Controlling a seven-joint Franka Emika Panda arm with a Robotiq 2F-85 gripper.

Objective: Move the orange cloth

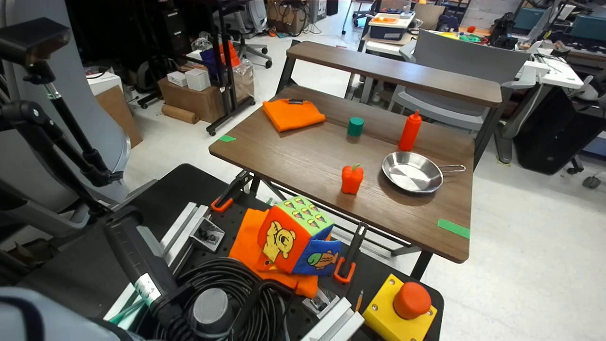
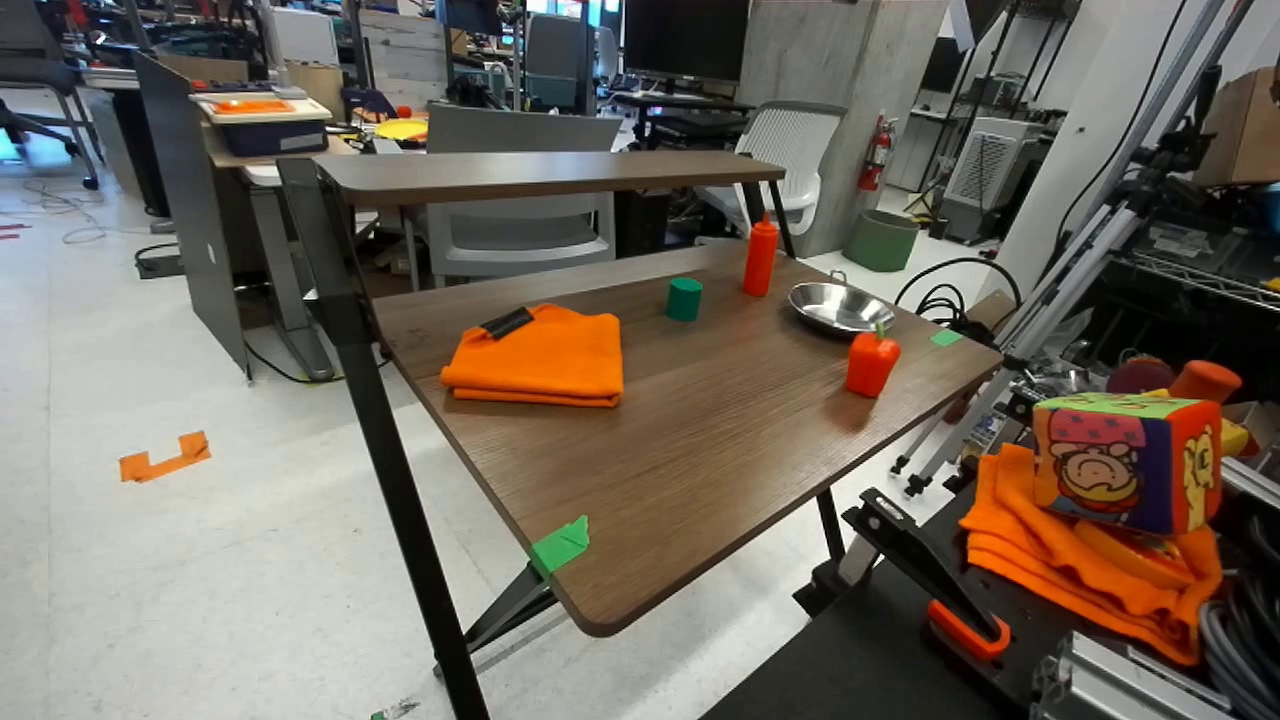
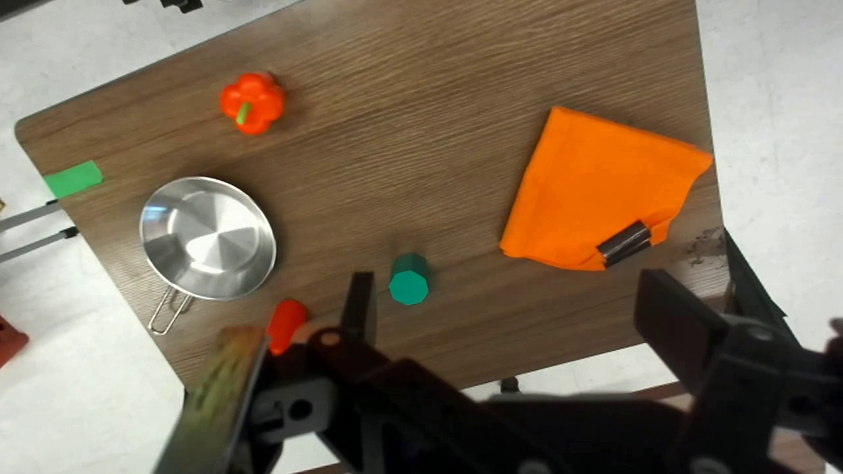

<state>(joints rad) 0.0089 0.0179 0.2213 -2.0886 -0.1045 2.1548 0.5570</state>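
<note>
Brown tabletop (image 3: 402, 158): 1 orange cloth (image 3: 596, 191), folded, ungrasped. My tool (image 3: 508, 296): spread wide, empty. Entire move, I judge, left undone.

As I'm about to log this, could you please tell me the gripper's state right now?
Black gripper: open, fingers wide apart, holding nothing; the folded orange fabric cloth lies on the brown wood-grain tabletop.

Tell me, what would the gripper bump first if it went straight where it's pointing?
Probably the brown tabletop between the green block and the orange cloth, though depth is hard to judge here.
</note>
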